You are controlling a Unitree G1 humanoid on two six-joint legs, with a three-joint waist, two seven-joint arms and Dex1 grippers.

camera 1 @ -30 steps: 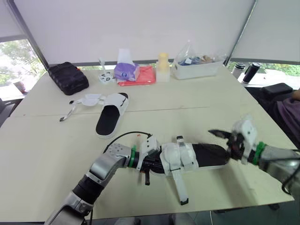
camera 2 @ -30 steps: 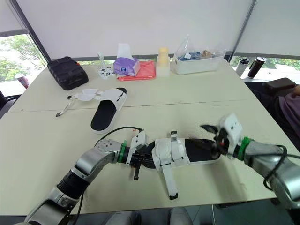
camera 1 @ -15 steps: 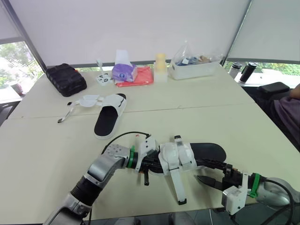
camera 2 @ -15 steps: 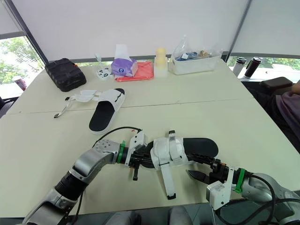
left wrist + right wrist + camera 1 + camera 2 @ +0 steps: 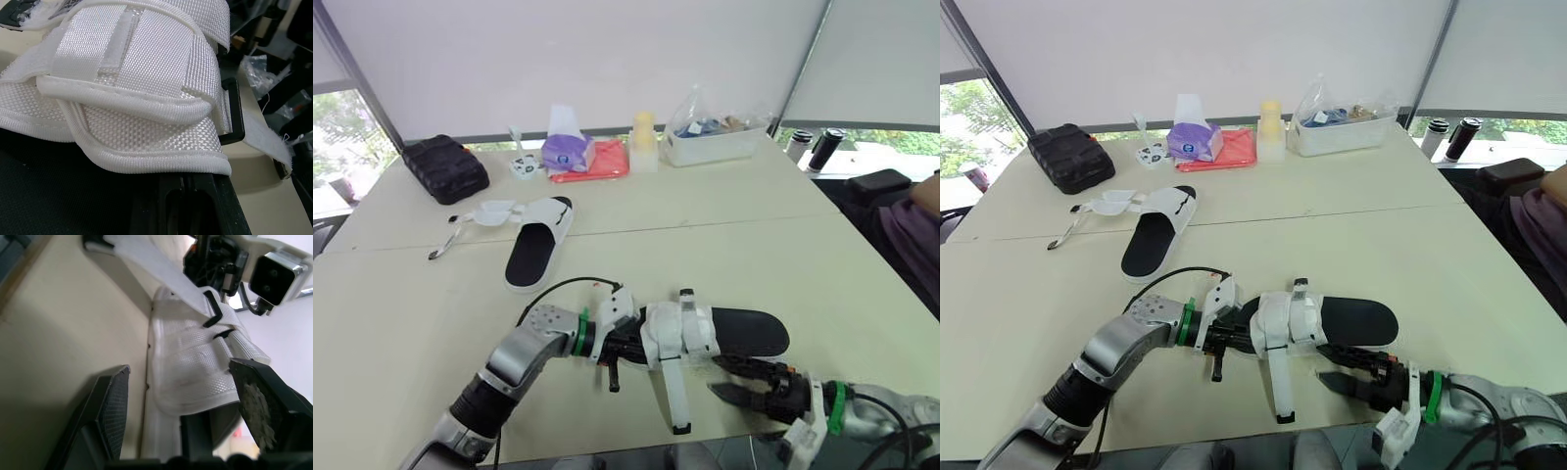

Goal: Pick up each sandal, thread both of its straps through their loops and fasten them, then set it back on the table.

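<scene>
The near sandal (image 5: 744, 331), black-soled with white straps (image 5: 132, 83), lies by the table's front edge. My left gripper (image 5: 619, 343) is shut on its toe end. One loose strap (image 5: 668, 392) trails from the black loop (image 5: 234, 117) toward the table edge. My right gripper (image 5: 713, 375) is open just in front of the sandal's side, fingers (image 5: 111, 406) spread wide and pointing at the strapped part, not touching it. A second sandal (image 5: 536, 243) lies further back on the left with its straps (image 5: 494, 211) undone.
Along the far edge sit a black case (image 5: 445, 168), a purple tissue pack (image 5: 566, 149), a red pouch (image 5: 597, 163), a yellow bottle (image 5: 644, 142) and a clear bin (image 5: 717, 139). Two bottles (image 5: 813, 149) stand off the right corner. A person (image 5: 920, 225) sits at the right.
My right gripper left the sandal's heel, swung down to the front edge, and now sits closer to the sandal's side. The left gripper keeps its hold. The camera shifted slightly.
</scene>
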